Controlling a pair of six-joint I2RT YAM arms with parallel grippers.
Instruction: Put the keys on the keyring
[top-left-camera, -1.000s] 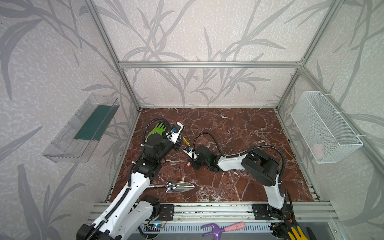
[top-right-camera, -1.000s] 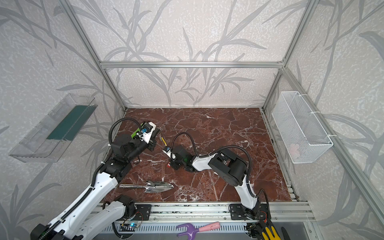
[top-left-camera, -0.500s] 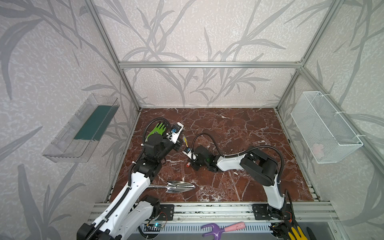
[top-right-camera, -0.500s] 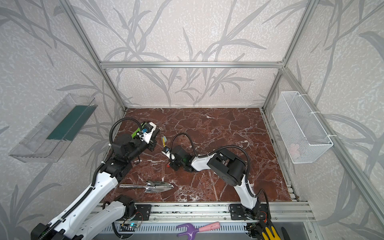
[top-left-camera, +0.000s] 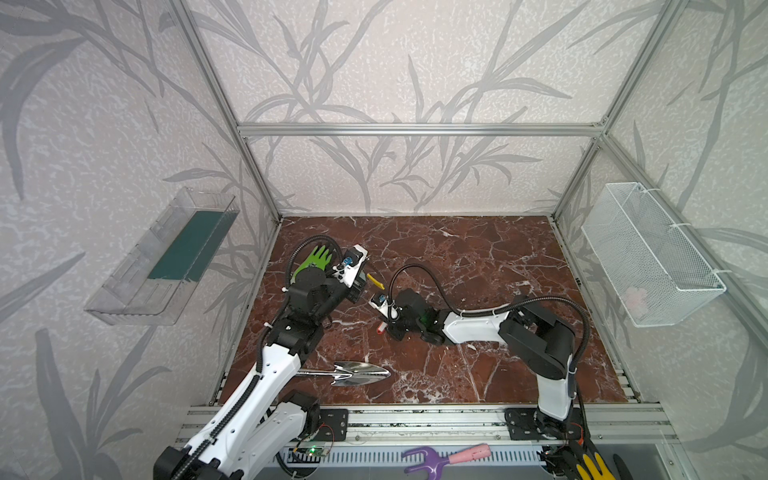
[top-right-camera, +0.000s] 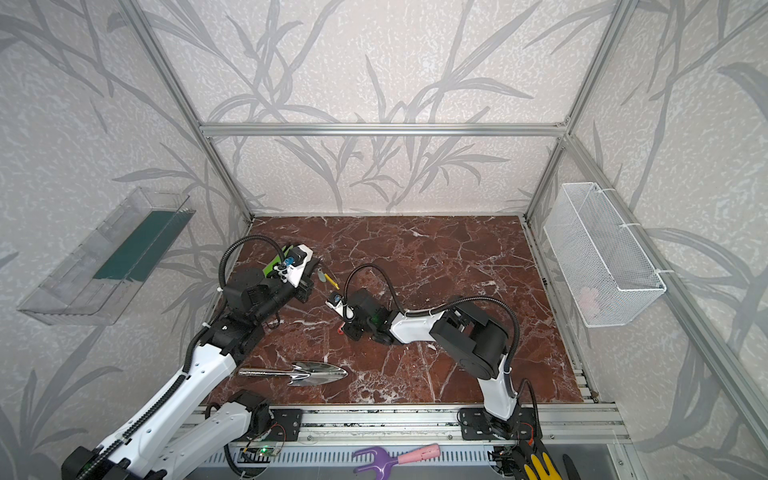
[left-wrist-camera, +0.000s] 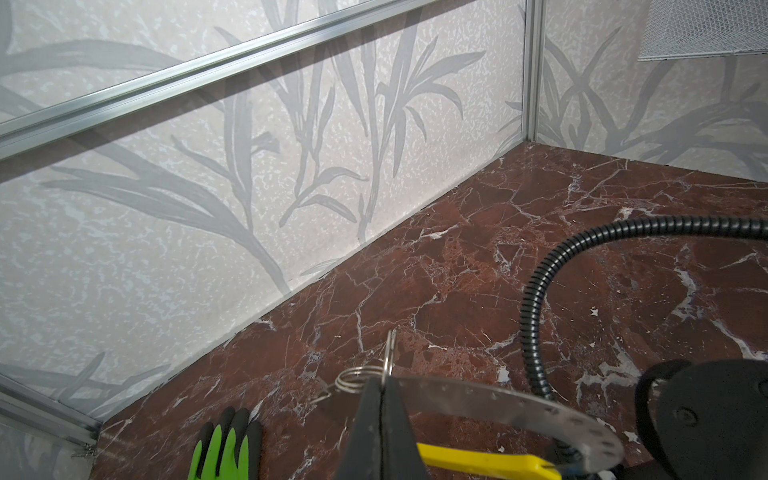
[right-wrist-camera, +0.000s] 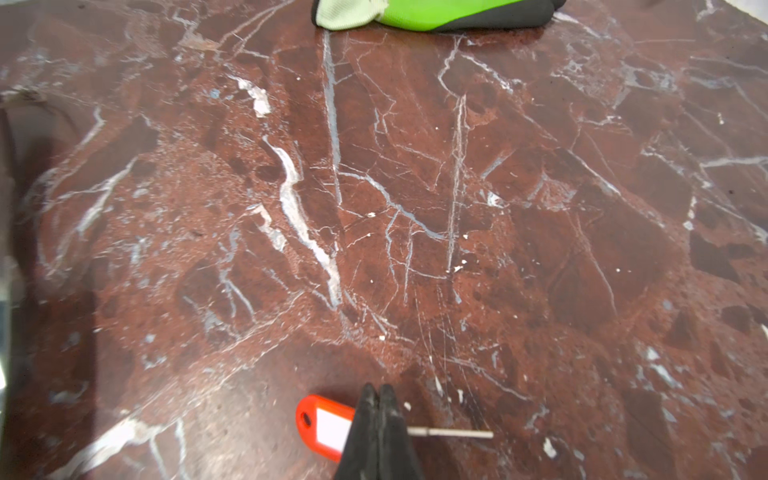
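One marble floor (top-left-camera: 490, 257), red-brown and white-veined: we are counting everything else on or above it.

Two arms. The left arm (top-left-camera: 270, 370) is reaching up from the near rail, its wrist raised close to the left wall. The right arm (top-left-camera: 469, 328) is folding at the elbow and lying low across the middle, its wrist tipped toward the floor. We are finding both nearly where they were a second earlier, with the right jaws drawn in since.

One wire basket (top-left-camera: 648, 253) and one clear bin (top-left-camera: 162, 266) are hanging on opposite walls.

One steel trowel (top-left-camera: 353, 371) is lying near the front edge.

One green glove (top-left-camera: 313, 257) is lying partly hidden under the left wrist.

One keyring (left-wrist-camera: 498, 405), a grey perforated band with a yellow segment (left-wrist-camera: 478, 459): the left gripper (left-wrist-camera: 380, 384) is holding it above the floor, jaws pressed together on it.

One red-tagged key (right-wrist-camera: 324, 428) in view: the right gripper (right-wrist-camera: 377, 390) is pinching it at floor level, jaws pressed together where tag meets metal.
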